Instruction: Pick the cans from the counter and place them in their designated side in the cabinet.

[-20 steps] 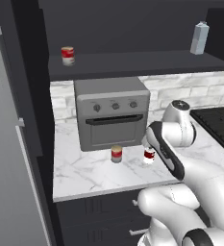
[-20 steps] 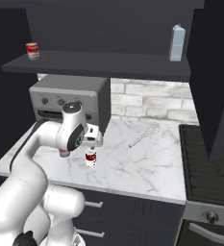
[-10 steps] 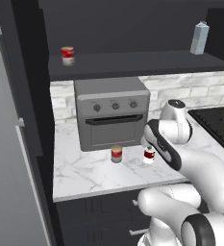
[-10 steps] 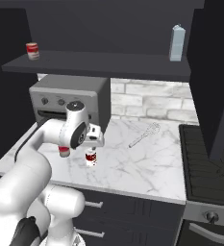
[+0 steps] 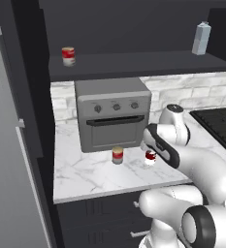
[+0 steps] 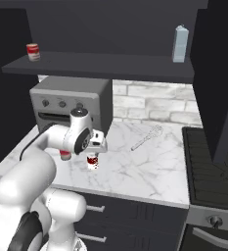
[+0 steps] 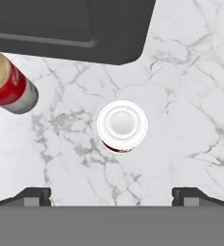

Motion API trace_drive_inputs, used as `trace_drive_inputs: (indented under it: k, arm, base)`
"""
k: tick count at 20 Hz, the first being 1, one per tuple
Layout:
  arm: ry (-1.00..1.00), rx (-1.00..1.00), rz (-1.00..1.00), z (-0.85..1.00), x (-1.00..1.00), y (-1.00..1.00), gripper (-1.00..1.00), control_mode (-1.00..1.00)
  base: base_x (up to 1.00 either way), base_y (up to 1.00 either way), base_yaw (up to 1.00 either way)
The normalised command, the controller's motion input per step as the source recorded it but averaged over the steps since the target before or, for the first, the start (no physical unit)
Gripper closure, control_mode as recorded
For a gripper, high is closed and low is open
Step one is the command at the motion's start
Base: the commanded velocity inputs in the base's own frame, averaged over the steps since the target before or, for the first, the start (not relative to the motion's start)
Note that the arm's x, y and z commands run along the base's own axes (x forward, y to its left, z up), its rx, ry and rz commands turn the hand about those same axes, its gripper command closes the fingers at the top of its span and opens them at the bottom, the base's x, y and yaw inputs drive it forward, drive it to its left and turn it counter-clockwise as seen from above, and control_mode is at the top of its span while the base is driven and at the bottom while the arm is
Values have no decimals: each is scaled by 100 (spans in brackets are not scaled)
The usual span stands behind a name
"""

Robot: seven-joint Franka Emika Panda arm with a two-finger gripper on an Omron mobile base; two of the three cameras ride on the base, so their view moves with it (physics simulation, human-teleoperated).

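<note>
A red-and-white can (image 7: 122, 126) stands upright on the marble counter (image 7: 180, 110), seen from above by its white lid. My gripper (image 7: 112, 194) hangs open straight above it, and both fingertips (image 7: 34, 195) stand clear of it. From the base, the same can (image 6: 92, 162) (image 5: 150, 157) shows just under the hand. A red can with a tan band (image 5: 117, 155) (image 7: 7, 85) stands to its left, in front of the toaster oven. A third red-and-white can (image 5: 68, 55) (image 6: 33, 51) sits at the left end of the cabinet shelf (image 5: 134, 64).
The grey toaster oven (image 5: 112, 118) stands close behind the cans. A pale carton (image 5: 201, 38) sits at the shelf's right end. A whisk (image 6: 147, 138) lies on the counter to the right, a dark stove top (image 6: 213, 166) beyond it. A tall grey fridge (image 5: 8, 160) flanks the left.
The arm's upper links have shifted slightly while the hand stays over the red-and-white can. The jaws remain wide and no can has moved.
</note>
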Motion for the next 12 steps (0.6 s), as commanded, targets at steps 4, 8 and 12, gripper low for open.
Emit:
trace_drive_inputs:
  k: [4,8,12]
  arm:
    - [0,0,0,-20,16,0,-100,-100]
    - [0,0,0,-16,20,0,-100,-100]
    - [0,0,0,-13,20,0,-100,-100]
  base:
    - [0,0,0]
    - [0,0,0]
    - [0,0,0]
